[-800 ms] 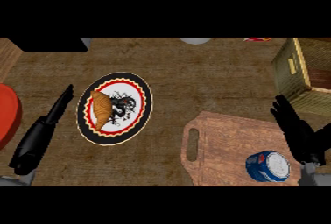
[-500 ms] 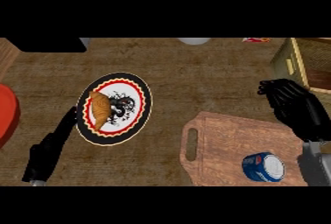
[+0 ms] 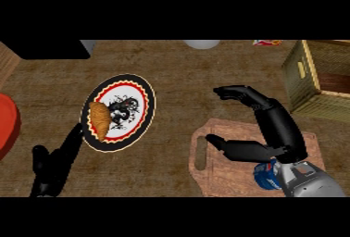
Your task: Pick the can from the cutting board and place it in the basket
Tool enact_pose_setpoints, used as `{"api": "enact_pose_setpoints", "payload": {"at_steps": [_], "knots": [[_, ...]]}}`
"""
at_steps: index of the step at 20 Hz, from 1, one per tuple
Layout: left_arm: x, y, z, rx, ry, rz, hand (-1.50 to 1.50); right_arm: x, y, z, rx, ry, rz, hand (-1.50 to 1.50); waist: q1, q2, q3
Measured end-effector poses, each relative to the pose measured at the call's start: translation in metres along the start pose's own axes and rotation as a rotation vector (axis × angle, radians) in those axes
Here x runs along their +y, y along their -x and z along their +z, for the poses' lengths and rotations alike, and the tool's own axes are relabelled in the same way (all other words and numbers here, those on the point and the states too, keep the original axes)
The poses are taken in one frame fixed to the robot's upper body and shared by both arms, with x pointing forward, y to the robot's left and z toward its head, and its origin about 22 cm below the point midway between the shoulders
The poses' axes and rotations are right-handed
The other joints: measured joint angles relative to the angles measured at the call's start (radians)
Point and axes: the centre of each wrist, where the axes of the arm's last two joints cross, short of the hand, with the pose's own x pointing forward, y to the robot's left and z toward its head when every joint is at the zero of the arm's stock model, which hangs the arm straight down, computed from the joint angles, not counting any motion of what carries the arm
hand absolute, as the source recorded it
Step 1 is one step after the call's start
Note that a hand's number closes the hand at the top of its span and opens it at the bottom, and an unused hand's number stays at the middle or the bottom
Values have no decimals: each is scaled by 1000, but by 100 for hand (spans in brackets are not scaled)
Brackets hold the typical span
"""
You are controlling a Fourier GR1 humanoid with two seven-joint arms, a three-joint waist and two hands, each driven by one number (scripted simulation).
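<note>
A blue and white can [image 3: 266, 176] stands on the wooden cutting board [image 3: 226, 173] at the lower right, mostly hidden under my right wrist. My right hand [image 3: 273, 127] hangs over the board's far part, fingers bent forward and thumb spread to the left, holding nothing. The wooden basket [image 3: 315, 78] stands at the right edge, past the board. My left hand [image 3: 58, 159] lies at the lower left with straight fingers reaching the plate's rim.
A round plate [image 3: 120, 113] with a red and black rim holds a croissant [image 3: 99, 121]. A red object [image 3: 7, 125] shows at the left edge. A dark box [image 3: 44, 48] and a pale round thing [image 3: 202, 44] sit along the far edge.
My right hand has swung left from beside the basket to over the cutting board, and its wrist now covers most of the can. My left hand shifted slightly towards the plate.
</note>
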Motion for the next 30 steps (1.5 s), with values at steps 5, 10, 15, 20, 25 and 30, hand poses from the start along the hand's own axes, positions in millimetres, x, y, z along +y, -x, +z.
{"api": "enact_pose_setpoints", "payload": {"at_steps": [5,10,15,20,25,30], "knots": [[9,1,5,38,-24,20,0,-27,-20,1,112,48,399,-150,-28,-9,-3],[13,3,10,48,-40,27,0,-57,-71,-1,210,44,718,-150,-44,-14,-4],[14,2,11,52,-53,33,0,-75,-131,2,315,-23,904,-150,-47,-13,-4],[14,2,12,48,-47,39,0,-89,-163,7,437,-181,970,-150,-48,-9,-4],[11,0,12,44,-42,40,0,-108,-189,11,505,-284,977,-150,-43,-5,-3],[8,-1,9,49,-38,33,0,-119,-217,18,547,-347,975,-150,-36,-2,-1]]}}
